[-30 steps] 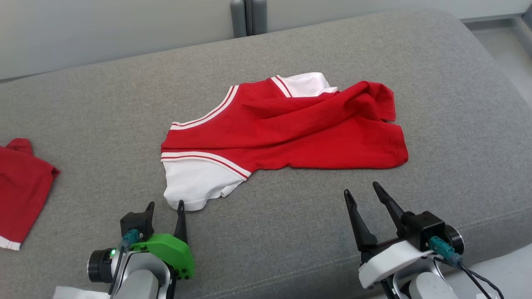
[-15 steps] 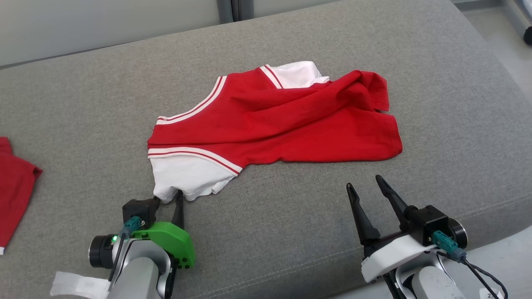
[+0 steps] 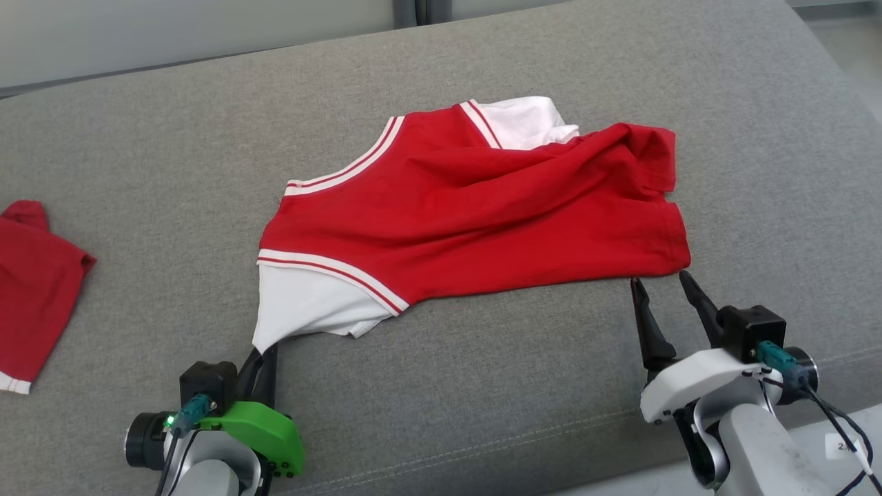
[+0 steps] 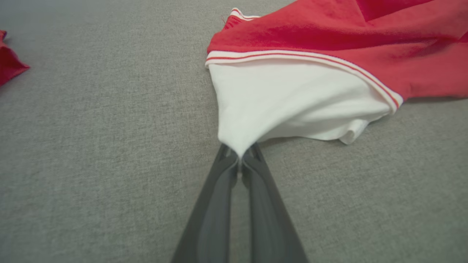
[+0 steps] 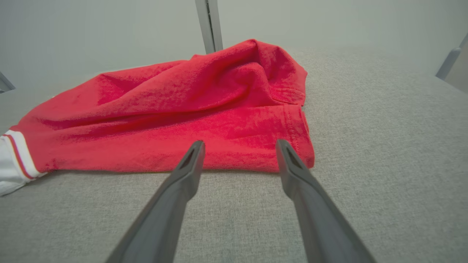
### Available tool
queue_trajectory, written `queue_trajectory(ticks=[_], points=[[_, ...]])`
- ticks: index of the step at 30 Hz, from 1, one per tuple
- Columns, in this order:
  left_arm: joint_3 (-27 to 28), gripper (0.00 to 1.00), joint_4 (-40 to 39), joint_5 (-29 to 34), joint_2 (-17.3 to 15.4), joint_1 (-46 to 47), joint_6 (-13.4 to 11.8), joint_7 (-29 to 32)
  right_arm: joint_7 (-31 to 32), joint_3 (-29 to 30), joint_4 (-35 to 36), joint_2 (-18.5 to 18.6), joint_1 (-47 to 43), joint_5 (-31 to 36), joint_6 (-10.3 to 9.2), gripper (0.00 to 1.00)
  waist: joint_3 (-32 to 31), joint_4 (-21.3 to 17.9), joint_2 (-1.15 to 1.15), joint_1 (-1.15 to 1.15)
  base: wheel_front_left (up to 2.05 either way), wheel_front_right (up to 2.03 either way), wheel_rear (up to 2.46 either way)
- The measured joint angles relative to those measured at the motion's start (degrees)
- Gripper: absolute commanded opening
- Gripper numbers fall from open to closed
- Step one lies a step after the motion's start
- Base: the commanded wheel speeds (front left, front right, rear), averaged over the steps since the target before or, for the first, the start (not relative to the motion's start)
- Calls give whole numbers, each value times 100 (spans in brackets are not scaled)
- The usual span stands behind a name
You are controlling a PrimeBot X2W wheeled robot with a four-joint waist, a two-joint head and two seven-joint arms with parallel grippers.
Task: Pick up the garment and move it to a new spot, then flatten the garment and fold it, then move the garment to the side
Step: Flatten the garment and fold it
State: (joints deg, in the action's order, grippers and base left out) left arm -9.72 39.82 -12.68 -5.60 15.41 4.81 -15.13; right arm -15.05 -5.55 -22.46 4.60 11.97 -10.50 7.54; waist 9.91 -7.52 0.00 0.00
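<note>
While the garment (image 3: 475,213) lies crumpled on the grey cushion (image 3: 482,393), its long axis running left to right, its white sleeve tip (image 4: 237,144) is clamped between the fingers of the left gripper (image 3: 265,351). The fingers of the right gripper (image 3: 658,277) are held apart, with the red hem corner (image 5: 301,155) just beyond them, straight ahead.
</note>
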Motion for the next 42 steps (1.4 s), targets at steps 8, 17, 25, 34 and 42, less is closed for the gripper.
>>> queue_trajectory(ticks=[8, 17, 25, 34, 42], points=[[-46, 0, -394, 71, -63, -70, 76, 0, 0, 333, -1585, 294, 864, -148, 0, 100, 152, 262, 0, 0, 0, 0, 0], [-87, 0, -522, 73, -5, -57, 81, 0, 0, 240, -2540, 392, 1409, -272, 0, 100, 296, 429, 0, 0, 0, 0, 0], [-41, 0, -679, 73, -4, -63, 81, 0, 0, 155, -2432, 452, 1236, -477, 0, 0, 206, 447, 0, 0, 0, 0, 0], [109, 0, -2007, -865, 14, -364, 232, 157, 0, 268, -727, 647, 768, -1050, 0, 0, -148, 323, 0, 0, 0, 0, 0], [-87, 0, -3856, -2197, -517, -9, 258, 1163, 141, 235, 283, 1169, 1131, -1212, 0, 0, -541, 212, 0, 0, 0, 0, 0]])
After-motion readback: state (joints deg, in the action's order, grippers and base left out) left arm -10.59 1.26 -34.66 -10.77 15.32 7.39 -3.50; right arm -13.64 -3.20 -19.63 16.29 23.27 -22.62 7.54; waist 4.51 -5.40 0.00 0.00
